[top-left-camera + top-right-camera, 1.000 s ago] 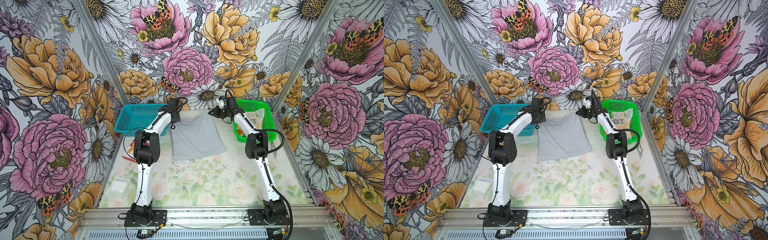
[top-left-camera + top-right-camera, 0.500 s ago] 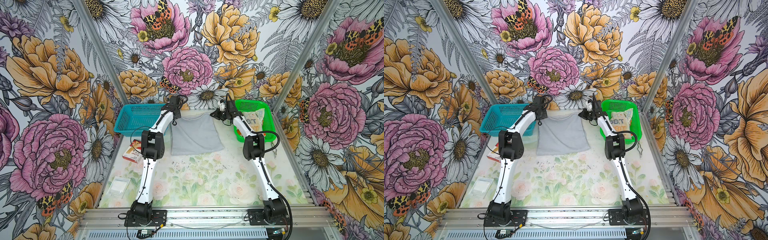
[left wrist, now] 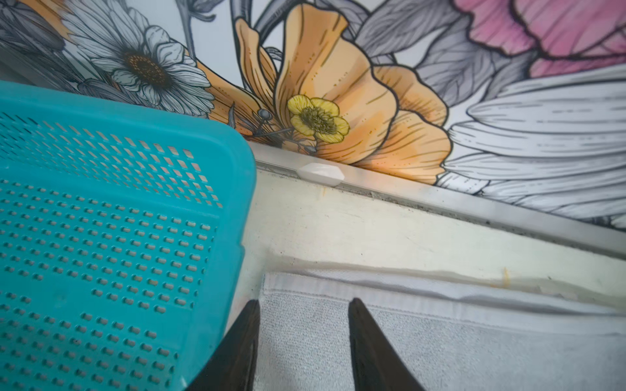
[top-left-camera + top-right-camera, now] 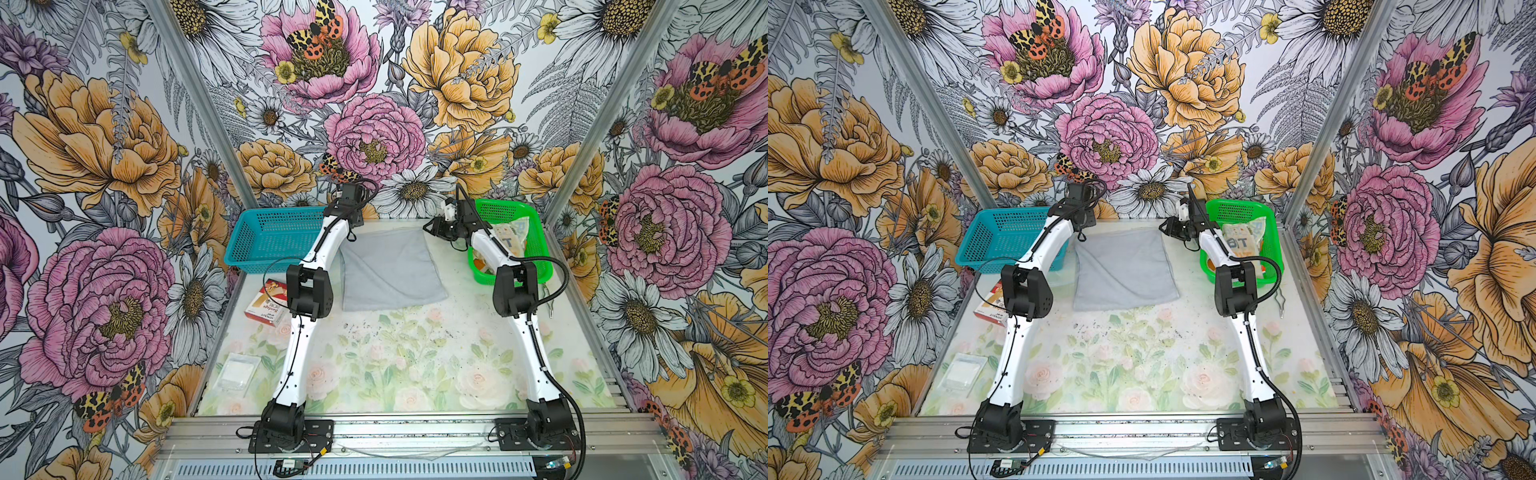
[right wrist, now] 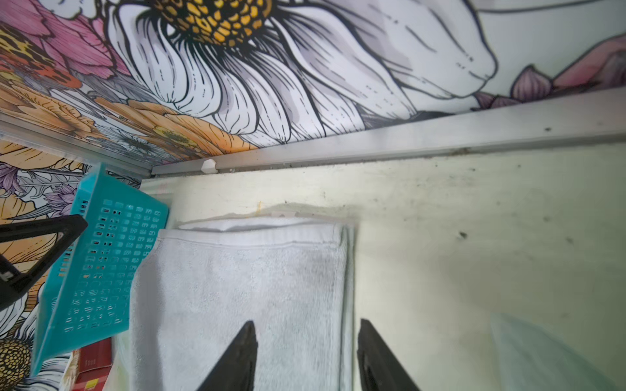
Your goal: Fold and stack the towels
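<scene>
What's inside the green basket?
A cream lettered bag lies in the green basket; an orange cloth shows at its near end. The right arm covers the rest.

Top views: paired high above the front edge of the tabletop (image 4: 415, 365), side by side, tilted down toward its far edge — whole scene from a distance, nearly identical framing. Left wrist view: low, very close over a far corner of the grey towel (image 3: 440, 355) next to the teal basket (image 3: 118, 237), facing the back wall (image 3: 508, 135). Right wrist view: close above the opposite far corner, same heading — towel, basket, wall shared by all.
</scene>
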